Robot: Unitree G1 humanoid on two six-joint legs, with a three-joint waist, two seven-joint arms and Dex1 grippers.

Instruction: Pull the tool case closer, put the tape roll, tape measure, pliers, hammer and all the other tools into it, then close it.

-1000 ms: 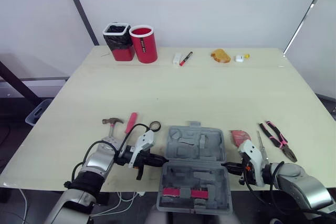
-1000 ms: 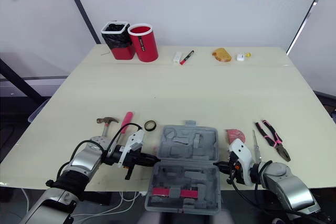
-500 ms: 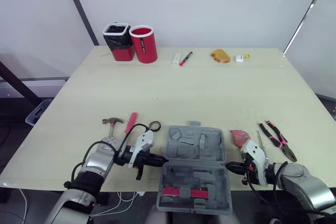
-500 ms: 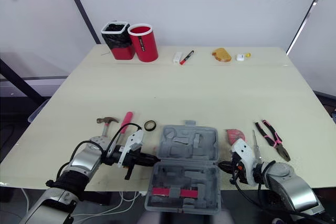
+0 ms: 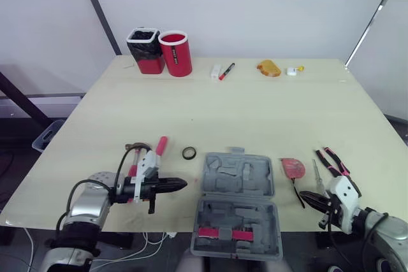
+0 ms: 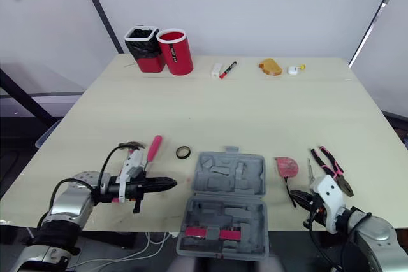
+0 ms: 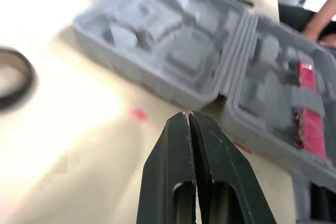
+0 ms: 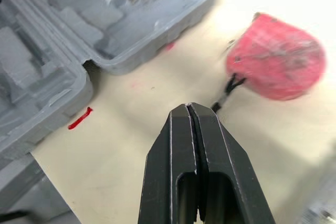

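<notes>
The grey tool case (image 5: 237, 179) lies open at the table's front edge, its near half (image 5: 236, 229) overhanging the edge with a red insert inside. Left of it are the black tape roll (image 5: 189, 153) and a pink-handled hammer (image 5: 151, 151). To the right lie the red tape measure (image 5: 292, 167), a screwdriver (image 5: 317, 171) and pink-handled pliers (image 5: 338, 164). My left gripper (image 5: 183, 183) is shut and empty, a short way left of the case (image 7: 173, 51). My right gripper (image 5: 302, 194) is shut and empty, right of the case and just in front of the tape measure (image 8: 275, 64).
At the table's far edge stand a black-lined red bin (image 5: 144, 50) and a red cup (image 5: 176, 53). Further right along it lie a marker (image 5: 225, 71), a small white box (image 5: 215, 71), an orange object (image 5: 268, 67) and a small white piece (image 5: 292, 70).
Both grippers have drawn away from the case's sides, the left one to the left and the right one to the right. The case has stayed where it was.
</notes>
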